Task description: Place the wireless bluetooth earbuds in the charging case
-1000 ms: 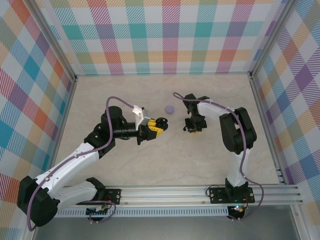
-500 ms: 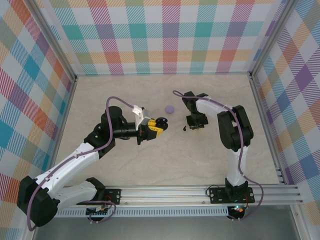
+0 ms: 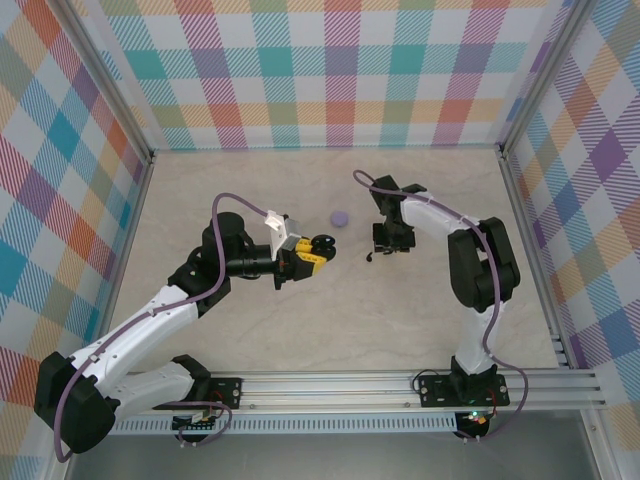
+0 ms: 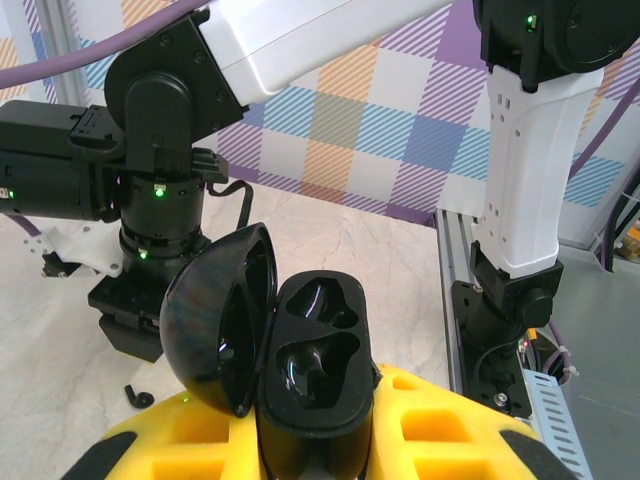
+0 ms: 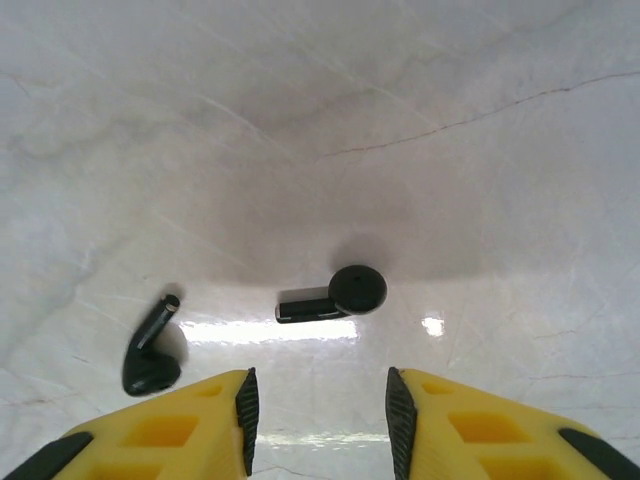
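The left tool [image 3: 314,250] is clamped on the charging case [image 4: 315,370] and holds it up above the counter [image 3: 250,190]. The case is black and shiny. Its lid [image 4: 215,320] stands open to the left side, round like a shell. Inside the case are two little dips, one above the other. Both dips are empty.

Two black earbuds lie on the pale, stone-look counter, under the right tool [image 5: 320,405]. The middle earbud [image 5: 335,297] has a round head and a short stick that points left. It lies flat, just in front of the gap between the right tool's yellow fingers [image 5: 170,425]. The side earbud [image 5: 152,352] lies further left, near the left finger. Its thin stick points up and to the right, and its fat end is at the bottom. The two earbuds are near each other but do not touch.

The right tool's fingers are apart. Nothing is between them, and they do not touch either earbud.

From above, a small round purple puck [image 3: 340,217] sits on the counter between the two tools, a bit further back.
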`<action>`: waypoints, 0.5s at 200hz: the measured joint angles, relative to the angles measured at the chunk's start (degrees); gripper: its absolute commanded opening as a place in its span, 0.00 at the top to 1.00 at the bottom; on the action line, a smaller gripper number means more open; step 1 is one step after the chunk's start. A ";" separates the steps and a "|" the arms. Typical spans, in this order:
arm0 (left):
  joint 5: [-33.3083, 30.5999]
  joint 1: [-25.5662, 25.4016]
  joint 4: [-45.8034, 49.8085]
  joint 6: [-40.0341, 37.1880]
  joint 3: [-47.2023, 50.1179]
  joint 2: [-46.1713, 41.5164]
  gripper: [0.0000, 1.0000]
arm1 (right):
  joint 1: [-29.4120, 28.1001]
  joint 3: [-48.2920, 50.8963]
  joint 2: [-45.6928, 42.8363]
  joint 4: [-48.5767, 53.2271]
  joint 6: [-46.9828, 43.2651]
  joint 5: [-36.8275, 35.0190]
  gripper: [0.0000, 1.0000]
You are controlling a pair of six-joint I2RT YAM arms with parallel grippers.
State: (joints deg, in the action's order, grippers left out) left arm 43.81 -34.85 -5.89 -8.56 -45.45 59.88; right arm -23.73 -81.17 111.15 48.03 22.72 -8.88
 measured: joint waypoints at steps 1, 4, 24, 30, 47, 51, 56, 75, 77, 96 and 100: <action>0.00 0.00 0.00 0.00 0.00 0.00 0.95 | 0.02 0.00 0.00 -0.04 0.20 0.04 0.59; 0.00 0.00 0.00 0.00 0.00 0.00 0.95 | 0.09 0.00 0.00 -0.24 0.83 0.20 0.59; 0.00 0.00 0.00 0.00 0.00 -0.09 0.95 | 0.37 0.13 0.00 -0.57 5.11 0.44 0.62; 0.00 0.00 0.00 0.00 0.00 -0.11 0.95 | 0.42 0.13 0.00 -0.59 6.62 0.44 0.62; 0.00 0.00 0.00 0.00 0.00 -0.17 0.95 | 0.46 0.13 0.02 -0.59 10.25 0.39 0.63; 0.00 0.00 0.00 0.00 0.00 -0.17 0.95 | 0.46 0.13 0.02 -0.61 11.26 0.39 0.62; 0.00 0.00 0.00 0.00 0.00 -0.17 0.95 | 0.46 0.15 0.04 -0.63 12.31 0.37 0.62; 0.00 0.00 0.00 0.00 0.00 -0.17 0.95 | 0.46 0.22 0.26 -0.61 15.37 0.17 0.62; 0.00 0.00 0.00 0.00 0.00 -0.17 0.95 | 0.46 0.22 0.35 -0.61 15.65 0.15 0.62; 0.00 0.00 0.02 0.00 0.00 -0.28 0.95 | 0.46 0.22 1.40 -0.59 17.44 -0.07 0.62; 0.00 0.00 0.02 0.00 0.00 -0.31 0.95 | 0.46 0.22 1.70 -0.61 17.68 -0.07 0.62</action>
State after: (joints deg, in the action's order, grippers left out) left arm 43.81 -34.85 -5.87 -8.56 -45.45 59.57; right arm -23.27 -80.95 112.86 47.42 40.40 -8.95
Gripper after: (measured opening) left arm 0.217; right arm 0.380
